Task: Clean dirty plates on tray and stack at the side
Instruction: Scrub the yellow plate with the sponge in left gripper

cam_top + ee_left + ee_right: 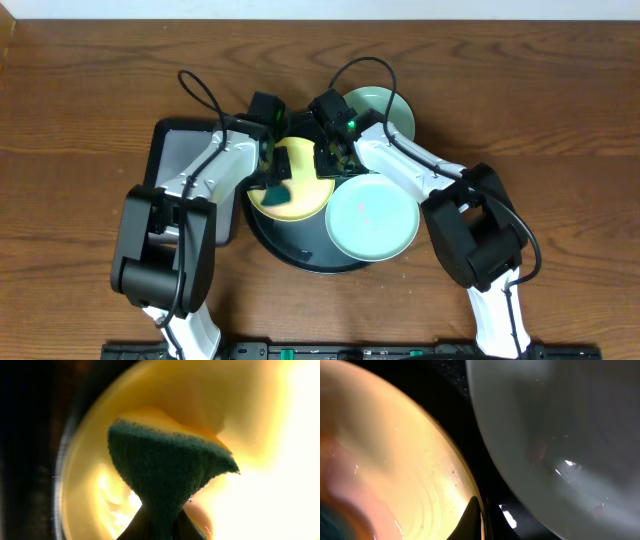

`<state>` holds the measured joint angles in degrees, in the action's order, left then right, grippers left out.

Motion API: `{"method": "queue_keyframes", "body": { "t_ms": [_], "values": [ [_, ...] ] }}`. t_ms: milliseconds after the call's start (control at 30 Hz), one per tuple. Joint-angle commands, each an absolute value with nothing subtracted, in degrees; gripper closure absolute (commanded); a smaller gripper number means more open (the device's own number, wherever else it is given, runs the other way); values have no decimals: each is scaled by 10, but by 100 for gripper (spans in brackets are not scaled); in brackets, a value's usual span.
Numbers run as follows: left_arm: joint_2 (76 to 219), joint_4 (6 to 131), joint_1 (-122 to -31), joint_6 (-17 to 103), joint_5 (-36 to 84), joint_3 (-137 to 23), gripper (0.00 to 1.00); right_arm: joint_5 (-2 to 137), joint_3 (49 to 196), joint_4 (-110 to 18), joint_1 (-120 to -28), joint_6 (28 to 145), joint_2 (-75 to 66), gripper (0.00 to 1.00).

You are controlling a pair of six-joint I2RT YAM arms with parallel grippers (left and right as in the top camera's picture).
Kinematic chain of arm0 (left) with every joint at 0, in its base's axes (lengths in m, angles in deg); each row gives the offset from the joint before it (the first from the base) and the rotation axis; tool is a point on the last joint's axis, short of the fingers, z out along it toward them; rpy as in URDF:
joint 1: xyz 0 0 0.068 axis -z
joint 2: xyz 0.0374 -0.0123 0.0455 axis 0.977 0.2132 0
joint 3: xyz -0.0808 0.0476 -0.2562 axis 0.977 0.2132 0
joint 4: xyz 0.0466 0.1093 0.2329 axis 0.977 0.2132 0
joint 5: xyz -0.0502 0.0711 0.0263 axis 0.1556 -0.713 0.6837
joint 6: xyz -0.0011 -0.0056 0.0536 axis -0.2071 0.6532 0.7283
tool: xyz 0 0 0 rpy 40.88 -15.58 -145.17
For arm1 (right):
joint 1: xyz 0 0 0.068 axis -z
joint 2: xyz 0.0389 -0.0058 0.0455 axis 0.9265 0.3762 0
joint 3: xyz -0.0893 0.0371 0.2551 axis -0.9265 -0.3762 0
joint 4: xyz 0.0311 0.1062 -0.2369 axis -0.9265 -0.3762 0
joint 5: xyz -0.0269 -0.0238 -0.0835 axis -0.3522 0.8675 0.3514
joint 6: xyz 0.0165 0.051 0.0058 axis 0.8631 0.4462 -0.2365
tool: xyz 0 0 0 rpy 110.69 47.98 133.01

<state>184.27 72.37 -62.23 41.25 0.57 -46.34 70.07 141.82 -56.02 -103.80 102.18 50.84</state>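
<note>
my left pincer (271,172) grips the sponge (165,475) over the yellow plate (303,197) on the tray (300,256), mint plate (372,216) alongside; right pincer (334,160) at the yellow rim, shut.

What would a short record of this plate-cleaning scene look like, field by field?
Left hand: shut on teal sponge, on yellow plate
Right hand: seems to pinch the yellow plate's rim
On black tray: yellow plate, one mint plate
Off tray: second mint plate, on the table beyond it
Also present: grey tray, left side
</note>
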Motion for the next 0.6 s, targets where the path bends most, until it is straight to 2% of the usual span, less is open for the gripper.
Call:
{"method": "queue_keyframes", "body": {
  "t_ms": [0,67,200,300,333,367,467,567],
  "values": [
    [1850,735,-608,496,148,-456,92,721,1417,-563,-1039,1019,516,99],
    [1850,721,-608,506,151,-456,93,721,1417,-563,-1039,1019,516,99],
    [1850,651,-616,497,67,-456,92,721,1417,-564,-1040,1018,516,99],
    [1850,632,-625,440,-59,-456,93,721,1417,-564,-1040,1018,516,99],
    [1850,640,-630,383,-170,-456,92,721,1417,-564,-1040,1018,516,99],
    [1850,650,-632,365,-205,-456,93,721,1417,-564,-1040,1018,516,99],
    [1850,682,-633,355,-205,-456,93,721,1417,-564,-1040,1018,516,99],
    [1850,730,-629,363,-111,-456,92,721,1417,-563,-1040,1019,516,99]
  ]
}}
